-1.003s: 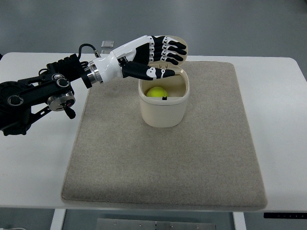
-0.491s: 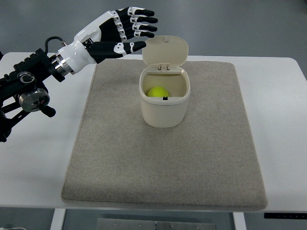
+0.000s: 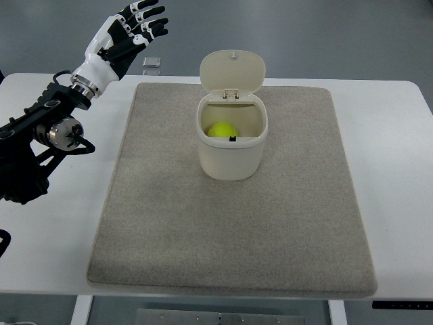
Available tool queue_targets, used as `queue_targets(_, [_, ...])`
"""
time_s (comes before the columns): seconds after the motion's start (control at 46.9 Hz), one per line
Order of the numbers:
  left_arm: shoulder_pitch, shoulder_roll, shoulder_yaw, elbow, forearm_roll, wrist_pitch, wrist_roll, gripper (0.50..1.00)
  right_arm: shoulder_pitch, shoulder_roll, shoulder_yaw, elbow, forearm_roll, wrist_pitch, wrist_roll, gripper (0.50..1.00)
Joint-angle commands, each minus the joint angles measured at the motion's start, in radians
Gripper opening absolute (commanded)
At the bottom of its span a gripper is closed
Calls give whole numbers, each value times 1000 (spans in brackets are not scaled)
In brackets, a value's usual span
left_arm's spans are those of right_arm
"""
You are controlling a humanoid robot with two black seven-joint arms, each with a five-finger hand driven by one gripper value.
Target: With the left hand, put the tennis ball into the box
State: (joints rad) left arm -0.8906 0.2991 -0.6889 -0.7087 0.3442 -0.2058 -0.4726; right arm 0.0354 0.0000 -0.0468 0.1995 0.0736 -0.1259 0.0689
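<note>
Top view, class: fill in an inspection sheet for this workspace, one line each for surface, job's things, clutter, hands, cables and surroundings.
Surface: white table with a grey mat laid flat on it.
Job's things: tennis ball lies inside the cream box; the hinged lid stands open.
Clutter: a small pale square object at the table's far edge, too small to identify.
Hands: left hand raised beyond the mat's far-left corner, fingers spread, holding nothing; right hand not in view.
Cables: black cables along the left arm.
Surroundings: grey floor beyond the table.
</note>
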Motion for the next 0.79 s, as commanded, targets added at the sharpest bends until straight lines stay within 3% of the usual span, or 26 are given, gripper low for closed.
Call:
queue_targets(0.0, [-33, -70, -1, 155, -31, 0, -1, 780, 0, 0, 1, 0, 0, 0, 0, 901])
queue_targets(0.149, [-74, -141, 0, 319, -149, -1, 0, 861, 0, 0, -1, 0, 0, 0, 0, 901])
queue_targets(0.299, [-74, -149, 0, 327, -200, -1, 0, 887, 0, 0, 1, 0, 0, 0, 0, 901])
queue_targets(0.534, [-74, -156, 0, 333, -238, 0, 0, 983, 0, 0, -1, 0, 0, 0, 0, 901])
queue_targets(0.768, [-71, -156, 0, 354, -321, 0, 0, 992, 0, 0, -1, 0, 0, 0, 0, 901])
